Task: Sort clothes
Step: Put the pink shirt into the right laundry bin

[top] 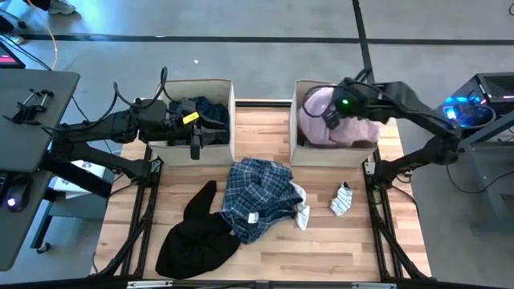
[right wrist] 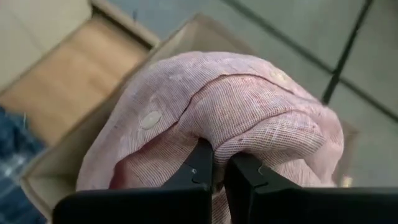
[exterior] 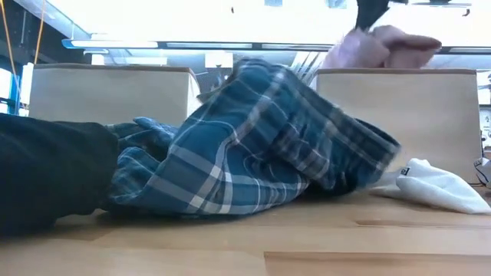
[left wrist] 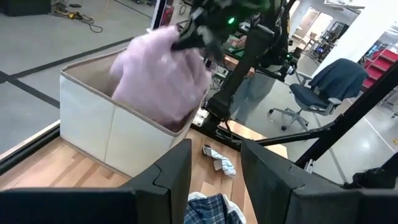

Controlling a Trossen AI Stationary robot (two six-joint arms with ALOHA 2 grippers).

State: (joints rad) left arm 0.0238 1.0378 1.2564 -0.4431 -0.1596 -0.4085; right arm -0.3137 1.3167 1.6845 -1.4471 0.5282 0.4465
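Observation:
My right gripper (top: 331,117) is shut on the pale pink shirt (top: 341,120), over the right beige bin (top: 333,152). My left gripper (top: 195,147) is open and empty at the near wall of the left beige bin (top: 177,151), which holds dark navy clothes (top: 210,108). The blue-white plaid shirt (top: 259,197) lies bunched on the table's middle, its left part against the black garment (top: 197,233). White socks lie beside it (top: 301,213) and farther right (top: 342,199). No teal piece shows. My right gripper pinches a bunched fold of the pink shirt (right wrist: 214,140) between its two fingers, several layers. The fingers come from above. The shirt bulges around the fingers and hangs over the right bin (left wrist: 158,81); its lower part is inside.
The two bins stand side by side at the table's far edge with a gap between them. Bare wood shows along the near edge and at the near right (top: 353,249). Beyond the table are an office chair (left wrist: 329,81) and metal frames.

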